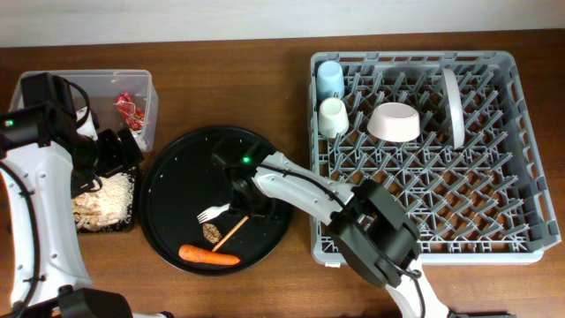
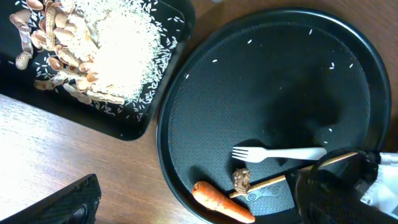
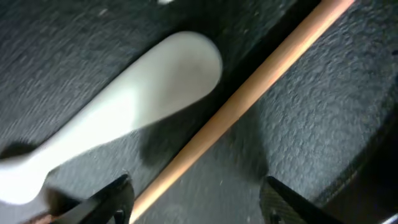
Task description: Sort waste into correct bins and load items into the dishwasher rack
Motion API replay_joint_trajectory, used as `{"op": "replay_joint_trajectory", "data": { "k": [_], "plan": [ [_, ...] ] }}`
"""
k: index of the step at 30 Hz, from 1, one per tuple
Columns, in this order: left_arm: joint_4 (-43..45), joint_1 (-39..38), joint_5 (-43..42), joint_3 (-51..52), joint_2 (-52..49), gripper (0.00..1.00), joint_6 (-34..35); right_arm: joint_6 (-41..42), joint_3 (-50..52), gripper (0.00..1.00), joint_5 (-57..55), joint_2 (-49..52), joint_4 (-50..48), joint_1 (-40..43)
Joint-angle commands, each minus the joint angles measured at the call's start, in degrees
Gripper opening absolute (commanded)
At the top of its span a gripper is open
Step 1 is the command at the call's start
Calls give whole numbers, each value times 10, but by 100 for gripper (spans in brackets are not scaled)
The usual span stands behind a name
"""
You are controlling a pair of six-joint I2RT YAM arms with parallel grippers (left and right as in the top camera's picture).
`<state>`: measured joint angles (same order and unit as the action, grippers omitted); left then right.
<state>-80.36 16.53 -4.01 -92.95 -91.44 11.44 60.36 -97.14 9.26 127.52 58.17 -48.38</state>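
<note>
My right gripper [image 1: 243, 199] is open, low over the big round black tray [image 1: 177, 168], its fingers [image 3: 196, 202] straddling the wooden chopstick [image 3: 249, 106] beside the white fork [image 3: 130, 115]. On that tray lie the fork [image 1: 212, 213], the chopstick [image 1: 231, 233], a small brown lump [image 1: 212, 232] and an orange carrot [image 1: 208, 256]. My left gripper [image 1: 115, 152] is open and empty over the shallow black bin [image 1: 104, 196], which holds beige scraps [image 2: 93, 43]. The clear bin [image 1: 146, 93] holds a red wrapper [image 1: 129, 108]. The grey rack [image 1: 494, 221] holds a blue cup [image 1: 330, 77], cream cup [image 1: 333, 115], white bowl [image 1: 394, 122] and white plate [image 1: 452, 106].
The round tray lies between the bins on the left and the rack on the right. Loose rice grains dot the round tray [image 2: 249, 42]. Bare wooden table [image 2: 56, 155] shows in front of the bins. A wall edge runs along the back.
</note>
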Motion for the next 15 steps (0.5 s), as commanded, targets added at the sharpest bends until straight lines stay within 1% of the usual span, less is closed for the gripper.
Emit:
{"op": "replay_joint_trajectory", "data": {
  "k": [1,2,4,6,9,11,13,15],
  "plan": [
    [1,1,6,1,4,99,6,30,5,61,-45,22,-1,-1],
    [1,1,6,1,4,99,6,30,5,59,-48,25,0,-1],
    [1,1,6,1,4,99,6,30,5,52,-48,34,2,-1],
    [1,1,4,1,4,99,6,30,5,36,-48,35,3,-1],
    [1,1,4,1,4,99,6,30,5,23,-48,35,8,1],
    [1,1,4,1,4,99,6,30,4,21,-48,33,9,4],
    [1,1,4,1,4,99,6,20,-2,13,-48,33,13,12],
    [1,1,4,1,4,99,6,7,-18,11,-49,33,24,17]
  ]
}}
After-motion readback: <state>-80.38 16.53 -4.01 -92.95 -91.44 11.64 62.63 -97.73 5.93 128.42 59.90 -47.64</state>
